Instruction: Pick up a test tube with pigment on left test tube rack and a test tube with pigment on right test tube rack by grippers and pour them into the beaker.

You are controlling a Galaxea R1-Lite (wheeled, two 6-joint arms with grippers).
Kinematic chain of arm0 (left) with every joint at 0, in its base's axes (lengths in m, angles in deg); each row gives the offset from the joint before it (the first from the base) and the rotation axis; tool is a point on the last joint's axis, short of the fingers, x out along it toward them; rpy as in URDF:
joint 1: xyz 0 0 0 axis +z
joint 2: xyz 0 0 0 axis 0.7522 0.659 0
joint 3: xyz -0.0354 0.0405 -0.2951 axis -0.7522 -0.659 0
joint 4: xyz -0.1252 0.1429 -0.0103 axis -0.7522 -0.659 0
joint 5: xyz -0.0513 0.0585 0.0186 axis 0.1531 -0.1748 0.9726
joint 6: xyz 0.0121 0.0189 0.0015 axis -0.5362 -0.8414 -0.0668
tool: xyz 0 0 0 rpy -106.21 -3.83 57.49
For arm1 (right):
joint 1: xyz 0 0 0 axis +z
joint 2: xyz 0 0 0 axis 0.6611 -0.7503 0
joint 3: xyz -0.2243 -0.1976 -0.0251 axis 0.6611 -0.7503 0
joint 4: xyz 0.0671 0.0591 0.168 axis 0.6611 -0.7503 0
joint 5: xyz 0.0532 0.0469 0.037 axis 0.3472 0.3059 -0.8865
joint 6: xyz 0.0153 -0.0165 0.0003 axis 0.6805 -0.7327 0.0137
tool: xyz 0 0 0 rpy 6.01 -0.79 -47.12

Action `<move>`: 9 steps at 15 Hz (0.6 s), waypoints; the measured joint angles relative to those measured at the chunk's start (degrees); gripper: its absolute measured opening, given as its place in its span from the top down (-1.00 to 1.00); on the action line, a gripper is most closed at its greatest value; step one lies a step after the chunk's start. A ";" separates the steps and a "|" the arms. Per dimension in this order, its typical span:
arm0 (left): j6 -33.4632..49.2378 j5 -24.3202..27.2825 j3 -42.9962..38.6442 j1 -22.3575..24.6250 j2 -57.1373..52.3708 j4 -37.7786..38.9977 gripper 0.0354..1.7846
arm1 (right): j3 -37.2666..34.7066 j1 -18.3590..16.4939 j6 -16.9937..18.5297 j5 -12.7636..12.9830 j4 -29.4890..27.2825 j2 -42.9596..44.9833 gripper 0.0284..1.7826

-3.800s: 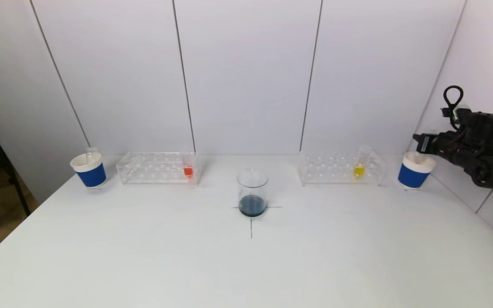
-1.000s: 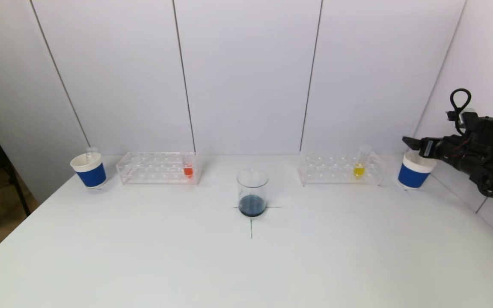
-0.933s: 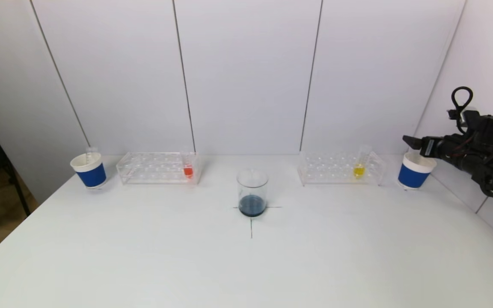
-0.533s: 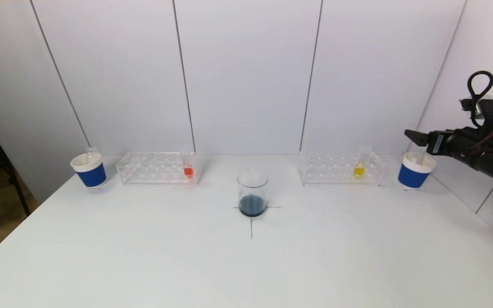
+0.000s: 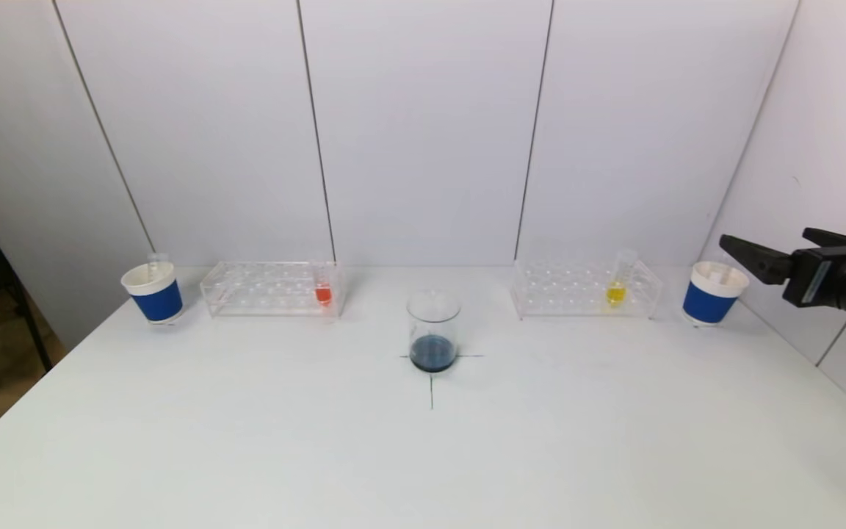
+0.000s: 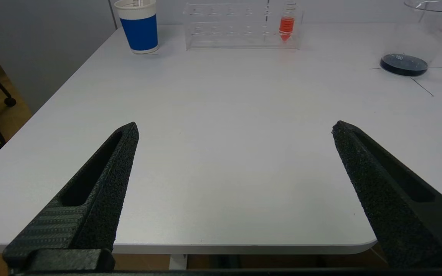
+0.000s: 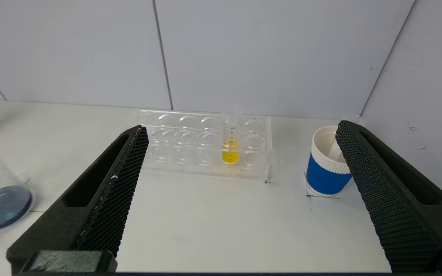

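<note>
A clear left rack (image 5: pixel 270 288) holds a test tube of red pigment (image 5: pixel 323 290) at its right end. The right rack (image 5: pixel 584 290) holds a test tube of yellow pigment (image 5: pixel 616 286). The glass beaker (image 5: pixel 433 330), with dark blue liquid at its bottom, stands on a cross mark between them. My right gripper (image 5: pixel 764 236) hovers open at the right edge, beside the right blue cup, and holds nothing. In the right wrist view the yellow tube (image 7: pixel 230 145) lies ahead, between the spread fingers. My left gripper (image 6: pixel 235 124) is open and empty, well above the table's near left part, far from the red tube (image 6: pixel 286 27).
A blue-and-white paper cup (image 5: pixel 153 292) with a clear tube in it stands left of the left rack. A second cup (image 5: pixel 713 294) stands right of the right rack, also with a clear tube inside. White wall panels close the back and right side.
My right arm has risen from over the right cup, then drawn back to the right and turned. Its open fingers now point left. Nothing on the table has moved.
</note>
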 joint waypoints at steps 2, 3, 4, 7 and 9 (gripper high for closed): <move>0.00 0.00 0.00 0.05 0.00 0.00 -0.98 | -5.79 0.46 -0.02 -0.24 -0.79 8.11 -0.99; -0.02 0.02 0.00 0.05 0.00 0.02 -0.98 | -8.24 0.66 -0.02 -0.34 -1.60 11.85 -0.99; 0.00 0.00 0.00 0.00 0.00 0.00 -0.98 | -10.34 0.93 0.00 -0.50 -3.39 15.98 -0.99; -0.02 0.00 0.00 0.02 0.00 0.00 -0.98 | -14.12 2.36 0.10 -2.54 -12.62 29.25 -0.99; 0.00 0.02 0.00 0.00 0.00 -0.02 -0.98 | -15.10 3.08 0.02 -4.61 -20.65 37.90 -0.99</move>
